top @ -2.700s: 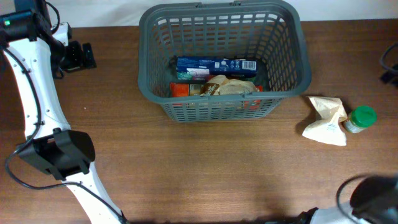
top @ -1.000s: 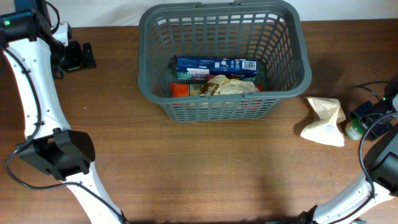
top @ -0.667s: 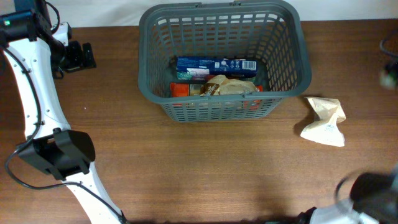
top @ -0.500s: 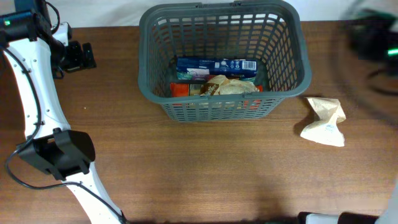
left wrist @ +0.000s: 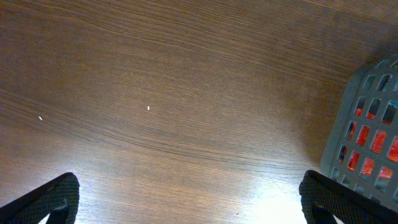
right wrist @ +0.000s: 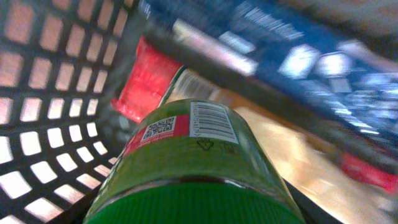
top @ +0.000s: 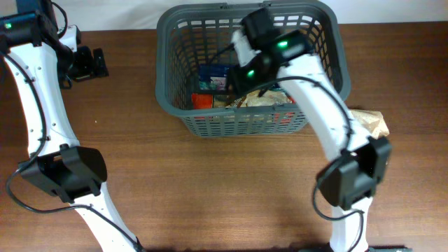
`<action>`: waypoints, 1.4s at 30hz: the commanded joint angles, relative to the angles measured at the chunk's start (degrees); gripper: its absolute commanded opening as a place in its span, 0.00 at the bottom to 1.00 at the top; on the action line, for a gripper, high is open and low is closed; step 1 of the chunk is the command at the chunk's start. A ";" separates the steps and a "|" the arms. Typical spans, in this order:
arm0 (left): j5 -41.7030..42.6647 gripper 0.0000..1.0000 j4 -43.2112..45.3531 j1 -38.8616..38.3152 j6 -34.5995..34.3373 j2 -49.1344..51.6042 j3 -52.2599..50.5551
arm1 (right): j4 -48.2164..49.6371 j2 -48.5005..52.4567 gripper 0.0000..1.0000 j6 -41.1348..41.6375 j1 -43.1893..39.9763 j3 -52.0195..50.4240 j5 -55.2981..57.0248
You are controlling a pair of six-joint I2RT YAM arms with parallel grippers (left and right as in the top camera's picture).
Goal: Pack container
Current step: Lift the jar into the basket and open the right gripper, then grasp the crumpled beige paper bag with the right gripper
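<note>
Jar (right wrist: 193, 163) with a green lid sits clamped in my right gripper (top: 245, 77), inside the container (top: 231, 124) at the table's (left wrist: 155, 93) far middle, above a red packet (right wrist: 140, 87) and a blue box (right wrist: 280, 56). My left gripper (left wrist: 189, 196) hangs spread wide over the table beside the container's corner.

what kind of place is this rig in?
Probably a robotics lab bench: wood-grain table, grey basket holding groceries, right gripper inside it with a green-lidded jar.
</note>
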 commanded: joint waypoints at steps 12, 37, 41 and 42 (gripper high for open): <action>0.85 0.99 -0.04 0.11 -0.74 -0.17 -0.20 | -15.58 -10.75 0.99 2.62 -10.45 25.79 19.89; 0.85 0.99 -0.04 0.11 -0.74 -0.17 -0.20 | 7.21 -11.63 0.99 4.94 -49.31 -32.48 4.04; 0.85 0.99 -0.07 0.11 -0.74 -0.17 -0.20 | 14.03 -11.61 0.99 5.01 -48.98 -39.74 4.26; 0.85 0.99 -0.07 0.11 -0.74 -0.17 -0.20 | 15.47 -11.61 0.99 5.01 -49.00 -41.38 4.26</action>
